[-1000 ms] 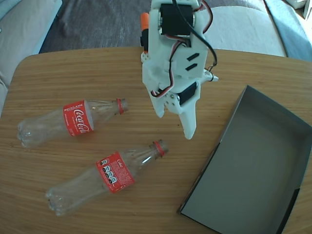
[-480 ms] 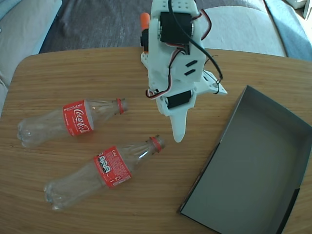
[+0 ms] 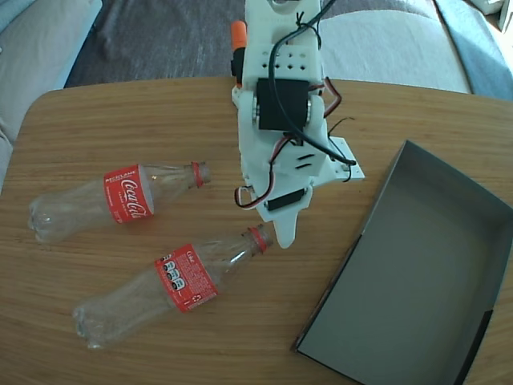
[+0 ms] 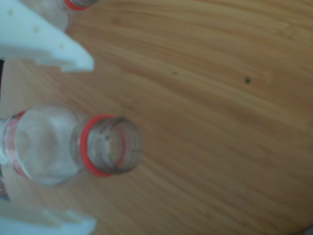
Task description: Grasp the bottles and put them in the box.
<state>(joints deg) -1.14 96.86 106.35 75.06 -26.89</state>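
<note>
Two clear Coca-Cola bottles lie on the wooden table. The far bottle (image 3: 120, 196) is at the left, and its red ring (image 4: 78, 4) shows at the top of the wrist view. The near bottle (image 3: 172, 281) points its open neck up-right. My white gripper (image 3: 276, 235) hangs over that neck. In the wrist view the gripper (image 4: 92, 144) is open, one finger (image 4: 54, 46) above and one finger (image 4: 49, 226) below the near bottle (image 4: 49, 147), apart from it. The grey box (image 3: 417, 273) stands empty at the right.
The arm's base with an orange part (image 3: 237, 36) sits at the table's far edge. Grey and pale cushions (image 3: 393, 44) lie beyond the table. The rounded table edge (image 3: 32, 108) curves at the left.
My gripper has come down and toward the left onto the near bottle's neck. That bottle shifted slightly. The far bottle and the box have stayed put.
</note>
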